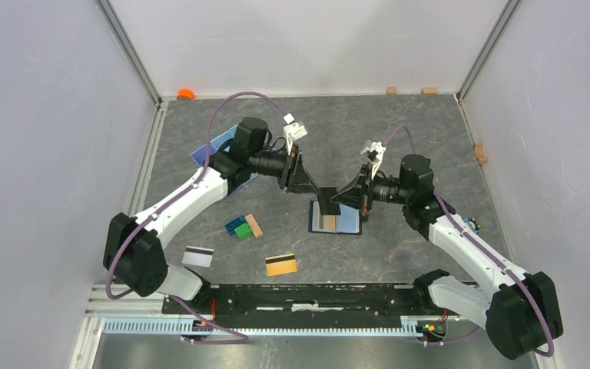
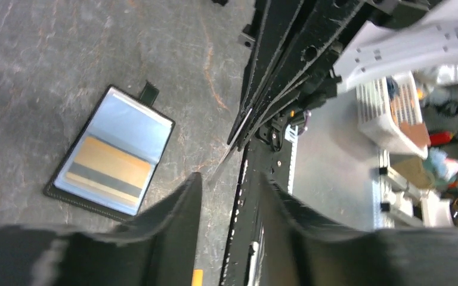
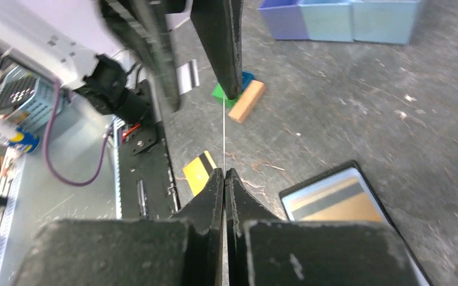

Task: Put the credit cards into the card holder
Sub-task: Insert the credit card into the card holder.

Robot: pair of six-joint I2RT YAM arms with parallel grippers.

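Roughly a quarter done by my read: the card holder lies open and flat on the table, mid-table between the two arms, and one striped gold card is already seated in its blue-lined pocket. The black card is in the air well above the holder, broad face up. The right gripper pinches it with the jaws closed to a sliver on its near edge. The left gripper faces it from the other side with jaws parted to a moderate gap; the card's far edge sits at or against one left finger, and I can't tell if it's touching. Looks like a handover or re-grip in progress, not yet an insertion. Left to do: the black card into the holder, plus two cards on the table near the arm bases, a white card to the left and a loose gold card beside it toward the middle, both well apart from the holder. Toy bricks and a wooden block sit between them and the holder, untouched.
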